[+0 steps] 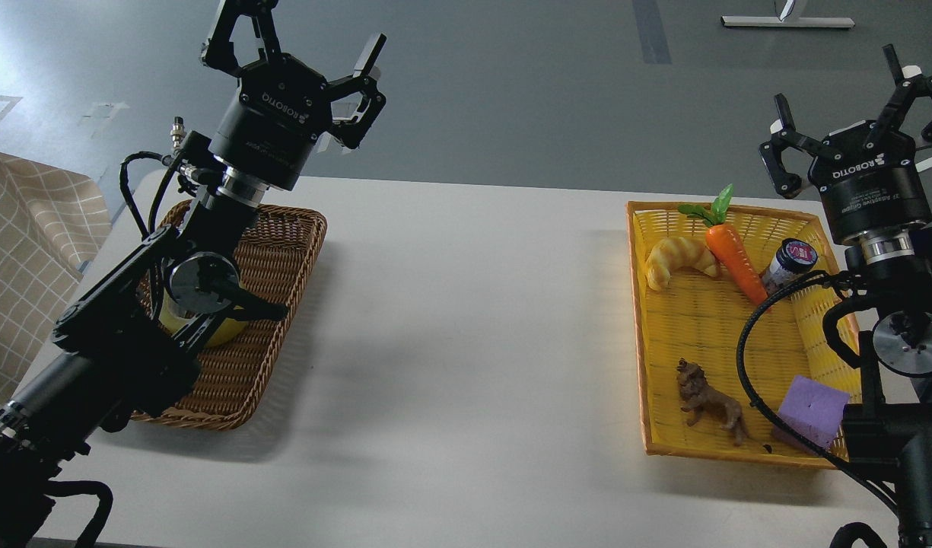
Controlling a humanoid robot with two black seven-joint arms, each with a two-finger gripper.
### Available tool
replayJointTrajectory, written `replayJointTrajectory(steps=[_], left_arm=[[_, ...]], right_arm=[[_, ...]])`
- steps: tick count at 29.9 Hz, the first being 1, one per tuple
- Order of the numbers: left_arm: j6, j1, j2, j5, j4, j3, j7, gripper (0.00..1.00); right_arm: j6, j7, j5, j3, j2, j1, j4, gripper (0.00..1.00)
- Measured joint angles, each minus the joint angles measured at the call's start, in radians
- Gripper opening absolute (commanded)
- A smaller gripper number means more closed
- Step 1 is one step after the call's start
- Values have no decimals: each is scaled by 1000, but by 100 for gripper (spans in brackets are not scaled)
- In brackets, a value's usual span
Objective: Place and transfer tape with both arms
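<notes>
The yellow tape (224,332) lies in the brown wicker basket (275,251) at the left of the table; my left arm hides most of it, so only slivers of yellow show. My left gripper (294,46) is open and empty, raised high above the basket's far end with fingers pointing up. My right gripper (854,95) is open and empty, raised beyond the far right corner of the yellow basket (640,320).
The yellow basket holds a croissant (679,257), a carrot (732,255), a small jar (790,262), a brown lion figure (709,403) and a purple foam cube (812,415). A checked cloth (32,251) lies off the table's left edge.
</notes>
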State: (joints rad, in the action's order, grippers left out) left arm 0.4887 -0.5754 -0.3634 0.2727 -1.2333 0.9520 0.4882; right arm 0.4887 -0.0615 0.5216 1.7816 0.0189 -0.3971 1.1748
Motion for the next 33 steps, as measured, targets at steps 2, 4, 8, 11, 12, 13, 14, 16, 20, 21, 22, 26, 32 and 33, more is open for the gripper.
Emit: replayJointTrajectory(steps=[2, 4, 8, 11, 12, 13, 14, 16, 20, 21, 22, 26, 32, 33], left_arm=[[0, 0, 0, -2, 0, 3, 0, 98], [0, 0, 0, -2, 0, 5, 0, 98], [0, 3, 1, -3, 4, 5, 0, 98], [0, 13, 1, -3, 7, 4, 0, 98], [0, 17, 1, -3, 8, 3, 0, 98], [0, 19, 1, -3, 8, 3, 0, 98], [0, 21, 1, -3, 9, 2, 0, 98], [0, 28, 1, -3, 11, 2, 0, 98], [0, 50, 4, -3, 16, 2, -2, 98], [0, 58, 7, -3, 18, 0, -5, 98], [0, 62, 12, -1, 21, -4, -8, 98], [0, 64, 22, 4, 43, -11, -14, 98], [0, 26, 25, 8, 71, -13, -25, 98], [0, 19, 26, 8, 82, -12, -33, 98]], right_arm=[[0, 0, 0, 0, 0, 0, 1, 99], [0, 0, 0, -1, 0, 0, 2, 99], [0, -1, 0, -1, 1, -1, 3, 98], [0, -4, -1, -1, 2, 1, 10, 99], [0, -5, -1, -1, 2, 2, 10, 99], [0, -5, -2, -1, 2, 3, 8, 99], [0, -6, -2, -1, 2, 5, 5, 99], [0, -7, -2, -1, 2, 10, 0, 99], [0, -9, -2, -2, -3, 13, -3, 99], [0, -9, -2, -2, -4, 13, -5, 99], [0, -9, -2, -3, -4, 13, -9, 99], [0, -18, -1, -28, -5, 9, -40, 99], [0, -33, 0, -73, -1, -16, -65, 99], [0, -33, 0, -74, -1, -18, -65, 99]])
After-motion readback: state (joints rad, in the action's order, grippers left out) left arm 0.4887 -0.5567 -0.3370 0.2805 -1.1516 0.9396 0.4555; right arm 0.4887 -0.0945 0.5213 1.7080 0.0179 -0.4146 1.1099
